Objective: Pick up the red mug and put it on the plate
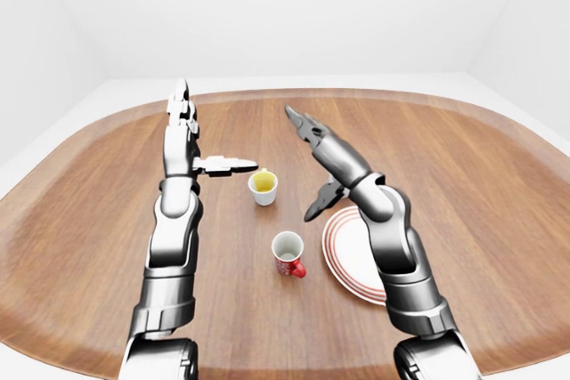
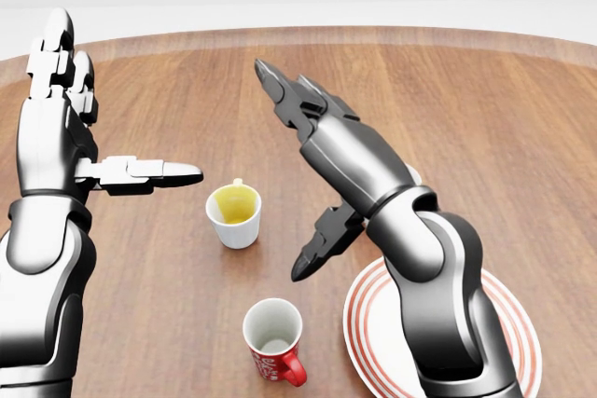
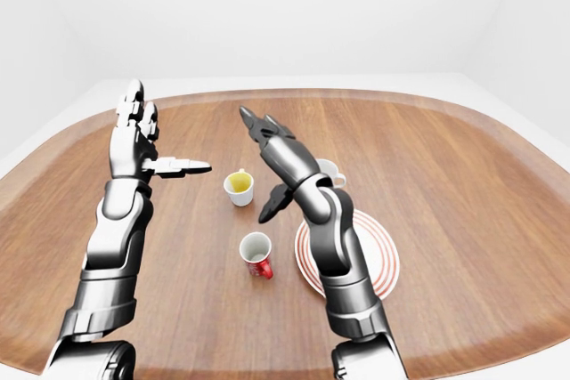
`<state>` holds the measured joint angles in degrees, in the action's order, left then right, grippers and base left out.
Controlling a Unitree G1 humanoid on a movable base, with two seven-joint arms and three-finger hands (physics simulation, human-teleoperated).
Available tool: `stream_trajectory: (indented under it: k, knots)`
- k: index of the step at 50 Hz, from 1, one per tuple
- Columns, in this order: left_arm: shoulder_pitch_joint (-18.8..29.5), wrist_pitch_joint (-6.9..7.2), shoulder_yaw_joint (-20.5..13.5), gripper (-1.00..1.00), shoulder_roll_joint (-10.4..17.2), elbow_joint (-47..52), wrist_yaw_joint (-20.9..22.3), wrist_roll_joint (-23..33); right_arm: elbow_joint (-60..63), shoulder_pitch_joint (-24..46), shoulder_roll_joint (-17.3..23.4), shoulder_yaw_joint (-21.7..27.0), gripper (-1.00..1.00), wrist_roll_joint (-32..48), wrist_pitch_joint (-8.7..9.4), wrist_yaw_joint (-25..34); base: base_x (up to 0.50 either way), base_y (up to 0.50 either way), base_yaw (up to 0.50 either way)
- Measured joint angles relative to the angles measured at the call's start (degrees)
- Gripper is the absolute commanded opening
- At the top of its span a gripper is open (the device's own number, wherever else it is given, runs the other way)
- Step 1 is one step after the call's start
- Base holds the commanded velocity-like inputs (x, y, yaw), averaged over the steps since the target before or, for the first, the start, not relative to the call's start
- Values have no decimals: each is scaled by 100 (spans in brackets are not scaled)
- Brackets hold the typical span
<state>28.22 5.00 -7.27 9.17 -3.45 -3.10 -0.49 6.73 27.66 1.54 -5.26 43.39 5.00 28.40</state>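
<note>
The red mug [image 2: 275, 347] stands upright near the bottom of the head view, white inside, handle to the lower right. To its right lies the white plate [image 2: 515, 325] with red rings, partly covered by my right forearm. My right hand [image 2: 287, 171] hovers open above the table, up and to the right of the mug, its fingers [image 2: 280, 90] stretched to the upper left and its thumb [image 2: 317, 241] hanging down. My left hand [image 2: 121, 109] is open at the left, fingers up and thumb pointing right, well away from the mug.
A white cup [image 2: 234, 214] with a yellow inside stands between the two hands, above the red mug. A plain white mug [image 3: 328, 169] sits behind my right arm, above the plate. The rectangular wooden table [image 1: 463, 157] reaches well beyond all of them.
</note>
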Motion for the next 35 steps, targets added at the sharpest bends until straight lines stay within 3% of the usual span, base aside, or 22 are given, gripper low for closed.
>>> stream_trajectory:
  k: [21,35]
  knots:
    - [15,0,-16,100,32,55,7,-13,613,-264,-282,-307,100,1227,0,970,0,0,0]
    - [24,0,-19,100,36,198,16,3,760,-575,-483,-485,100,1863,0,1160,0,0,0]
